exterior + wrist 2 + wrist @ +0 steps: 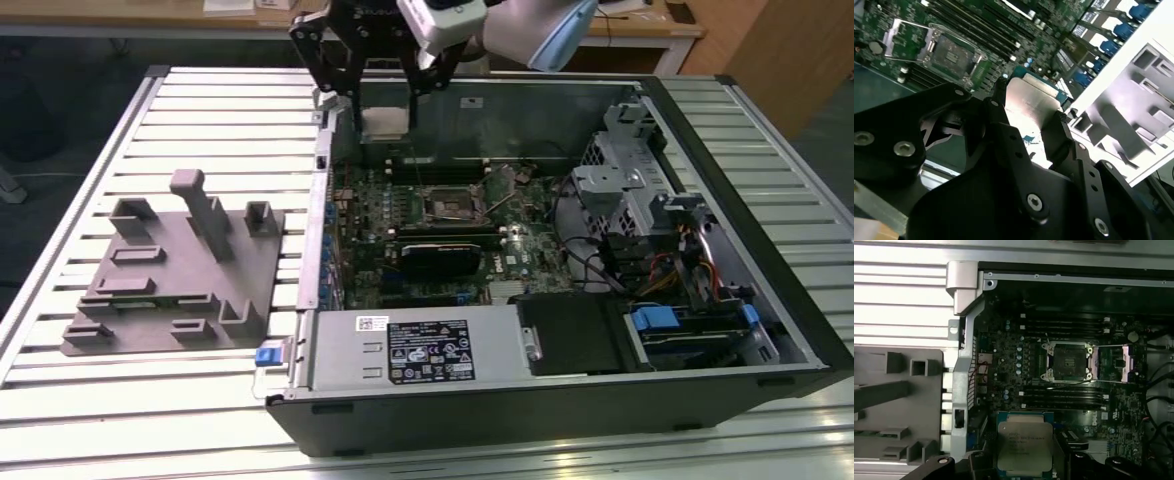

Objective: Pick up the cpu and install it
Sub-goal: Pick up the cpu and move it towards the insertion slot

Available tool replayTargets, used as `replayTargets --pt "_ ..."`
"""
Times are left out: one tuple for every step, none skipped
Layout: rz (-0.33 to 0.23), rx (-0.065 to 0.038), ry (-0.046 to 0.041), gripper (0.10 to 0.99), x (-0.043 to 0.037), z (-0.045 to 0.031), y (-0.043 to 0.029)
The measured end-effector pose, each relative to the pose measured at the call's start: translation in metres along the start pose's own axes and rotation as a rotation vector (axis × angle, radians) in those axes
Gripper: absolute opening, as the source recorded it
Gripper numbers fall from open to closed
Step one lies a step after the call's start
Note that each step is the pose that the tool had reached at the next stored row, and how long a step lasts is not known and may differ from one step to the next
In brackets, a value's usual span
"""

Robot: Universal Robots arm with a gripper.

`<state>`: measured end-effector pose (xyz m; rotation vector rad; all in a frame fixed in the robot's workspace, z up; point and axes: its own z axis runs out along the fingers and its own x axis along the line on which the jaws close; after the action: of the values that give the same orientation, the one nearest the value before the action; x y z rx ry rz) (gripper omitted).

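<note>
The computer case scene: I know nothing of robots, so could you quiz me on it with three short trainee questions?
1. True or false: the cpu already sits in the motherboard socket.
2. What do the jaws hold? A. the cpu; B. a heatsink; C. nothing.
3. Fill in: the grey moulded tray lies ___ the computer case, at the exterior view's left.
Key: 1 false, the socket is open and empty; 2 A; 3 outside.

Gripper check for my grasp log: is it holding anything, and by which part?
Yes. The gripper holds the cpu by two opposite side edges, one of the jaws on each.
</note>
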<state>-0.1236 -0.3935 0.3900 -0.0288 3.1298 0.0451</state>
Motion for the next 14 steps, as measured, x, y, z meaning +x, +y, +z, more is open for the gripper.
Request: replayTargets --pt "0.000 0.000 -0.0002 0.533 -0.0036 0.0002 0.0004" --pt "0.000 0.000 -0.0004 0.533 -0.0069 0.0005 0.0007" --pt "0.000 0.000 -0.0005 0.533 -0.0100 0.0008 0.0011" --pt "0.000 0.000 -0.0007 0.533 -0.0130 0.0011 0.0015" --pt "0.000 0.000 -0.0009 0.533 -0.0159 0.0014 0.0019" --pt "0.000 0.000 -0.0012 0.533 -0.0185 0.0016 0.0025" --pt "0.000 0.000 -0.0013 0.533 -0.0211 0.0018 0.0032" --pt "0.000 0.000 -0.0015 0.533 -0.0236 0.0022 0.0041" --pt "0.000 0.000 -0.0017 0.533 -0.0257 0.0025 0.0052" --pt "0.000 0.000 -0.0019 0.533 -0.0275 0.0027 0.0067" --pt "0.000 0.000 -0.0024 0.533 -0.0288 0.0029 0.0084" --pt "0.000 0.000 -0.0027 0.533 -0.0302 0.0031 0.0099" --pt "0.000 0.000 -0.0029 0.533 -0.0317 0.0033 0.0113" --pt "0.000 0.000 -0.0030 0.533 -0.0334 0.0035 0.0126"
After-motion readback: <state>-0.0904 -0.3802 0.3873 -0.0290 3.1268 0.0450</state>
